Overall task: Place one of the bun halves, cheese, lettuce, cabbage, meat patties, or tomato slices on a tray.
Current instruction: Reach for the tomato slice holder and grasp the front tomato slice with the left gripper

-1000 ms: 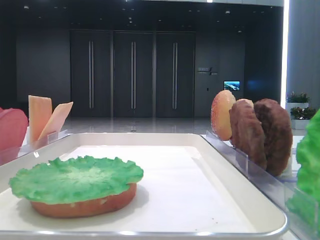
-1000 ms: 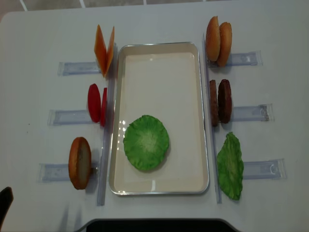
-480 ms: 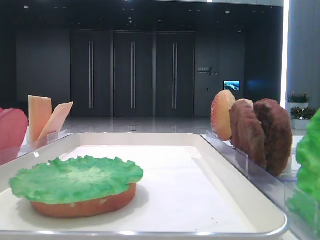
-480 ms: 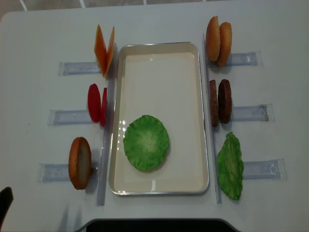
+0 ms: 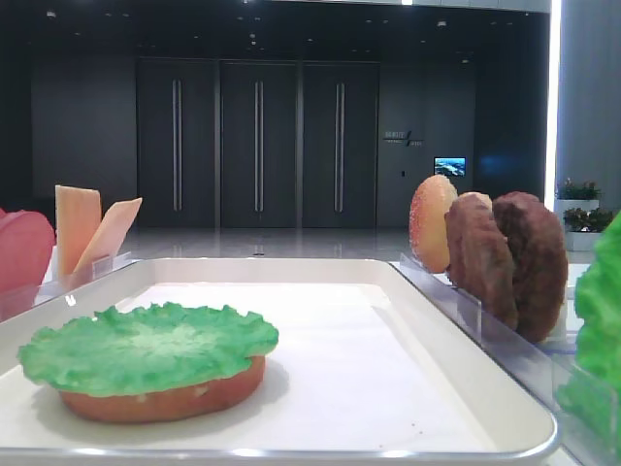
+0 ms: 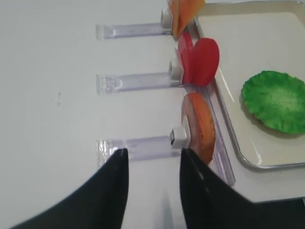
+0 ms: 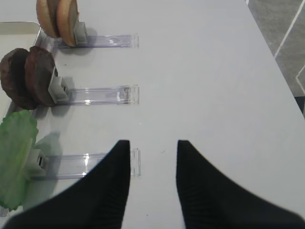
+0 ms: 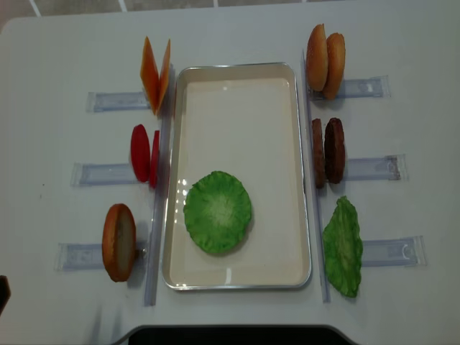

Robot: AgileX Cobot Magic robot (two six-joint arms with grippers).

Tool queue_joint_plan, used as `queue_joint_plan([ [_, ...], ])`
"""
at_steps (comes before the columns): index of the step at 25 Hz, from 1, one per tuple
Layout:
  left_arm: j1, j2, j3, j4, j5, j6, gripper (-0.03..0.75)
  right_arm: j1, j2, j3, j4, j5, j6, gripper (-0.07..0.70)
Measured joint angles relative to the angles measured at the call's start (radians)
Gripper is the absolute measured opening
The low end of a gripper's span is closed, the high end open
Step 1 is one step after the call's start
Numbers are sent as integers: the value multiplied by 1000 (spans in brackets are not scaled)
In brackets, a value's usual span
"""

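The cream tray (image 8: 237,72) lies mid-table. In it a green lettuce (image 8: 217,211) leaf rests flat on a bun half (image 5: 165,400). On the left, racks hold cheese (image 8: 156,72), tomato slices (image 8: 144,154) and one bun half (image 8: 118,242). On the right stand two bun halves (image 8: 325,61), meat patties (image 8: 327,151) and a second green leaf (image 8: 343,246); I cannot tell whether that leaf is the cabbage. My left gripper (image 6: 153,157) is open and empty, well away from the left bun half (image 6: 199,126). Open and empty too, my right gripper (image 7: 152,145) hovers over bare table.
Clear plastic racks (image 8: 108,172) lie on both sides of the tray, their strips (image 7: 95,95) reaching out toward the table's edges. The white table (image 7: 214,71) runs to an edge at the far right, with grey floor beyond.
In the overhead view the dark tip of the left arm at the bottom-left corner has slipped further out of frame. Nothing else has moved.
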Motion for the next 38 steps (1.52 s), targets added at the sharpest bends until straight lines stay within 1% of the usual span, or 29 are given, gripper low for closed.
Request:
queue_joint_plan([
  [1,0,42,-18,0,13,-14,286,0,0,0,0,0,0,232],
  [3,0,132,-56,2,23,-39,286,0,0,0,0,0,0,232],
  [6,0,305,-133,3,23,-81,286,0,0,0,0,0,0,232],
  [11,0,607,-247,22,-12,-120,286,0,0,0,0,0,0,232],
  [14,0,802,-307,27,-47,-139,286,0,0,0,0,0,0,232],
  [16,0,926,-346,27,-58,-141,288,0,0,0,0,0,0,232],
  [18,0,1061,-393,27,-73,-141,308,0,0,0,0,0,0,232],
  [21,0,1239,-469,27,-74,-141,372,0,0,0,0,0,0,232],
  [24,0,1367,-541,12,-78,-139,408,0,0,0,0,0,0,232],
  [28,0,1454,-607,-5,-90,-133,417,0,0,0,0,0,0,232],
  [33,-3,1465,-625,-6,-96,-132,419,0,0,0,0,0,0,232],
  [35,-32,1466,-625,8,-96,-137,421,0,0,0,0,0,0,232],
  [37,-102,1468,-625,41,-97,-167,421,0,0,0,0,0,0,232],
  [38,-152,1471,-625,60,-99,-193,421,0,0,0,0,0,0,232],
])
